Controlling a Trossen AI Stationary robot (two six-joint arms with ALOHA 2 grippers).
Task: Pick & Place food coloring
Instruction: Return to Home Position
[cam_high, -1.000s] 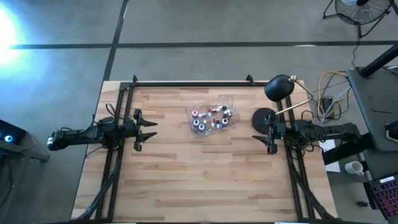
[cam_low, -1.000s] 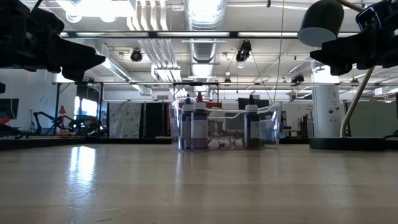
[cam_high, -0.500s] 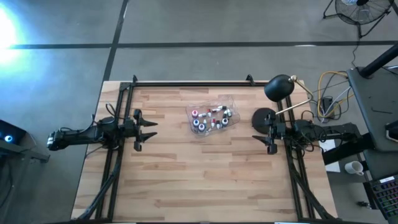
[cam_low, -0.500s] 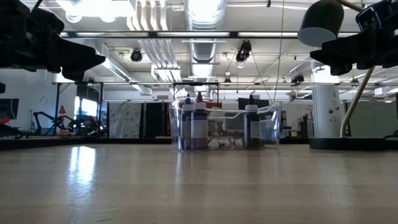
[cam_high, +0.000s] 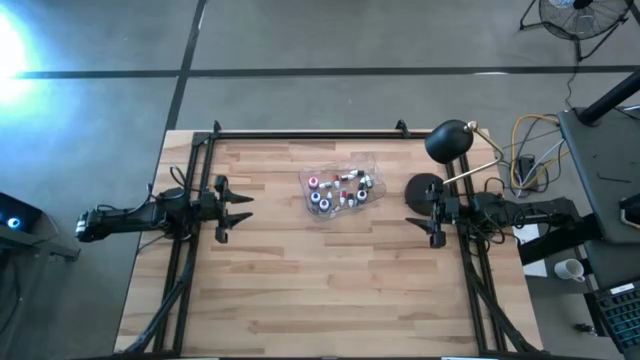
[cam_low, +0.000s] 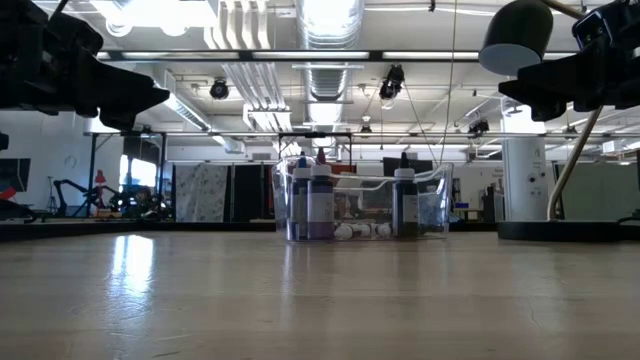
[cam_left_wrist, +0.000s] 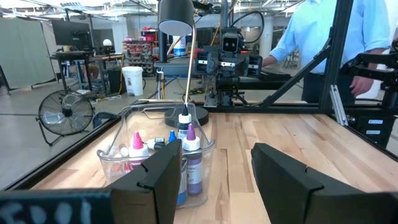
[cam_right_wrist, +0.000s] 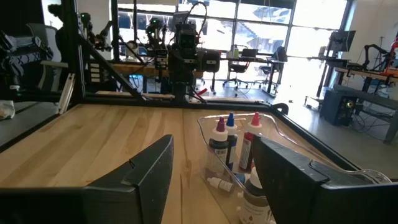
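"Food coloring (cam_high: 340, 190): was any risk left?"

"Little, I judged. On the table (cam_high: 320, 290), the clear tub (cam_high: 362, 160) sat just above frame centre in the high view. The bottles were all inside it, some upright, some lying. A careless arm sweep could have knocked it over."

"And the grippers?"

"The left gripper (cam_high: 240, 207) was at mid-left and the right gripper (cam_high: 413, 217) at mid-right. Both had their fingers spread and empty, well apart from the tub between them."
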